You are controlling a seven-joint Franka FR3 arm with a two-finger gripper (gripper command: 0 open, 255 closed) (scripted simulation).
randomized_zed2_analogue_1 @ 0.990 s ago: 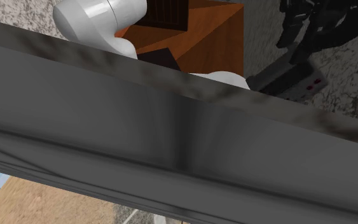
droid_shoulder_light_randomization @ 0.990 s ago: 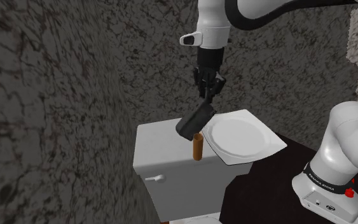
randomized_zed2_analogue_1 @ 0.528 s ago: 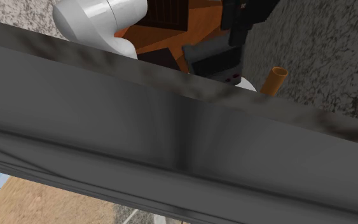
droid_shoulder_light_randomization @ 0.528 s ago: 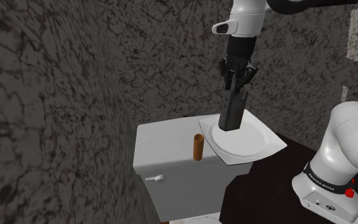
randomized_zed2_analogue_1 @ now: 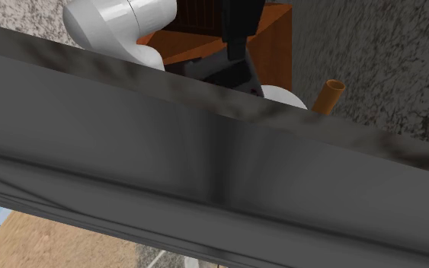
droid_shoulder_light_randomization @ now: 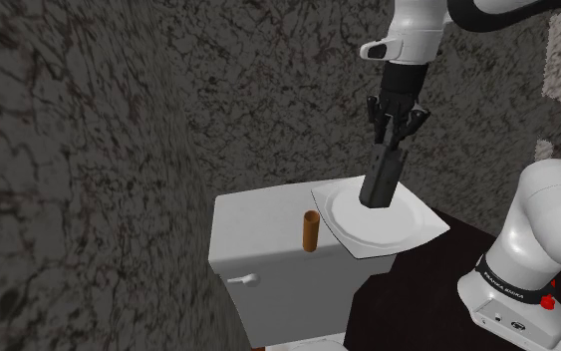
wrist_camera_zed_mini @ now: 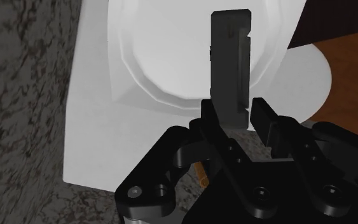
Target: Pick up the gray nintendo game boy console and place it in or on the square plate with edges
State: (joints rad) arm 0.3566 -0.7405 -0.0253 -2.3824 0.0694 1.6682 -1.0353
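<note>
The black fingers [wrist_camera_zed_mini: 266,118] pinch only one end of the slim dark-gray game boy console [wrist_camera_zed_mini: 229,63], which hangs upright over the white square plate [wrist_camera_zed_mini: 165,70]. Dropped from here, I reckon it lands on edge and topples off the smooth raised rim. Farther on, the plate overhangs a glossy white toilet tank [droid_shoulder_light_randomization: 268,234], with a brown tube [droid_shoulder_light_randomization: 310,230] standing near

White toilet tank [droid_shoulder_light_randomization: 264,247], lid as support. A white square plate [droid_shoulder_light_randomization: 393,227] rests at the shoulder view's right, corner overhanging; a brown tube [droid_shoulder_light_randomization: 310,230] stands upright just left.
</note>
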